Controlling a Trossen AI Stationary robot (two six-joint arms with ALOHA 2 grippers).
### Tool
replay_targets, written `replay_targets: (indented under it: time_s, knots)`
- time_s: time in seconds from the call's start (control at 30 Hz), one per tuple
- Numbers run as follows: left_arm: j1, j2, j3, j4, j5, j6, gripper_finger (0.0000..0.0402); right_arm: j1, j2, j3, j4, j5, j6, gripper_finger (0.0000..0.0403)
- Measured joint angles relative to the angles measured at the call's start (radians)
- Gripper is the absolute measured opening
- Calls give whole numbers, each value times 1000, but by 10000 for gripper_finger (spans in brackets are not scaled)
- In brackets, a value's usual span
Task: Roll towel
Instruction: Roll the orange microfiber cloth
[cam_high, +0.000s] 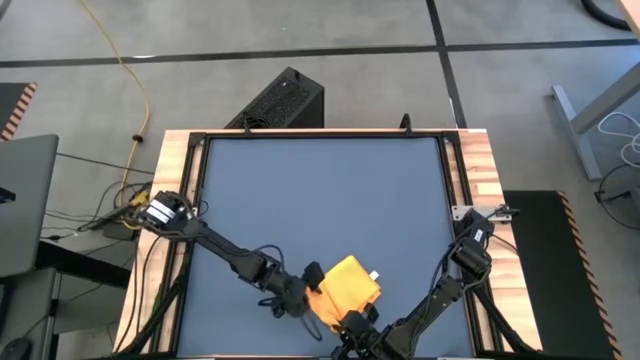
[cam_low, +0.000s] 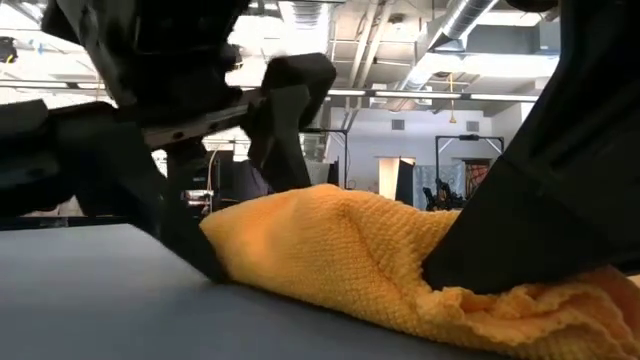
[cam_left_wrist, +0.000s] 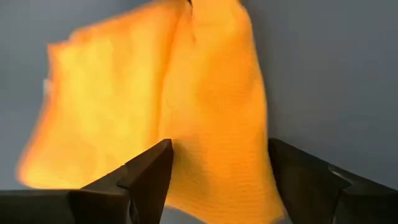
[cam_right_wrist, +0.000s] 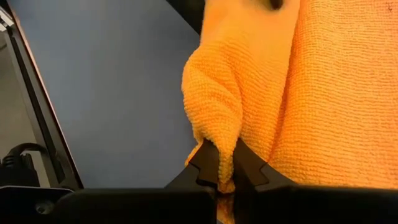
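The yellow-orange towel (cam_high: 350, 287) lies bunched near the table's near edge, its small white tag (cam_high: 375, 275) at its far right side. It rests on the dark blue tabletop (cam_high: 320, 190). My left gripper (cam_high: 308, 288) is open at the towel's left side, and in the left wrist view (cam_left_wrist: 217, 155) its two fingers stand on either side of a thick folded part of the towel (cam_left_wrist: 211, 112). My right gripper (cam_high: 352, 322) is at the towel's near edge, shut on a raised fold of it. My left gripper: I cannot tell whether its open fingers (cam_left_wrist: 152, 177) touch the towel. My right gripper pinches a raised fold of the towel (cam_right_wrist: 217, 134) at its near edge between its two fingers (cam_right_wrist: 208, 163), only a thin pinch. It comes low from the table's near right side. The rest of the towel lies on the table.
The table's raised black frame and wooden rim (cam_high: 180, 190) run around the blue top. Bare tabletop stretches toward the far edge and the left. A black box (cam_high: 285, 100) stands on the floor beyond the far edge.
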Motion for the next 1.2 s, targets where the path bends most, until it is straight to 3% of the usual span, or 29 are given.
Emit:
replay_targets:
  time_s: [0.23,0.43,0.6,0.73,0.97,1.2]
  knots:
    - [17,0,0,10,98,-40,228,23,0,0,45,-4,87,32]
    - [26,45,1,72,193,-47,114,47,0,0,30,16,180,32]
    - [26,117,15,152,210,-54,15,56,0,0,31,44,193,32]
    - [38,126,55,72,230,-97,6,68,0,0,33,28,194,36]
    - [87,123,225,-290,376,-171,2,93,0,0,23,-7,194,55]
    - [113,130,356,-504,477,-218,1,85,-56,0,-37,-35,137,96]
